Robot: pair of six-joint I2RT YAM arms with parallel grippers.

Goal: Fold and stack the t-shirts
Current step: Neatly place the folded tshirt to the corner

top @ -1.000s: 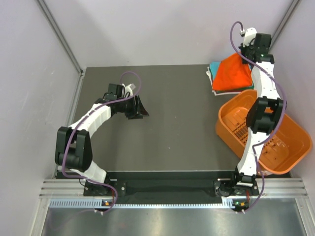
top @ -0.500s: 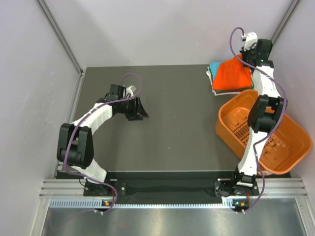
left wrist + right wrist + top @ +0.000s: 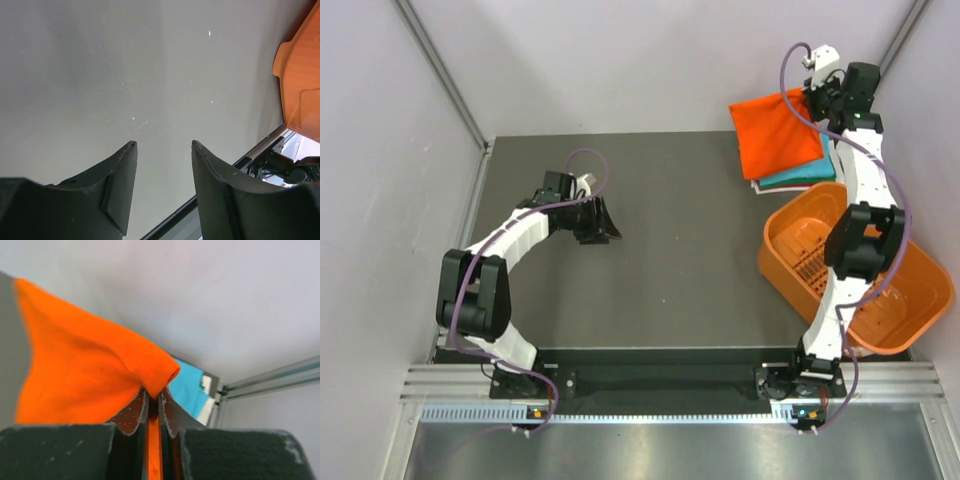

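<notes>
Top external view: the orange t-shirt (image 3: 775, 125) hangs at about one o'clock on the table (image 3: 670, 260), pinched by one edge in the right gripper (image 3: 812, 92), whose jaws are pressed tight on the cloth. It drapes over the folded turquoise t-shirt (image 3: 808, 174), though I can't tell whether the two touch. The orange basket (image 3: 920, 275) sits at three o'clock, just beside that pile, and at nine o'clock the left gripper (image 3: 604, 222) holds nothing, its jaws moderately parted above bare tabletop.
</notes>
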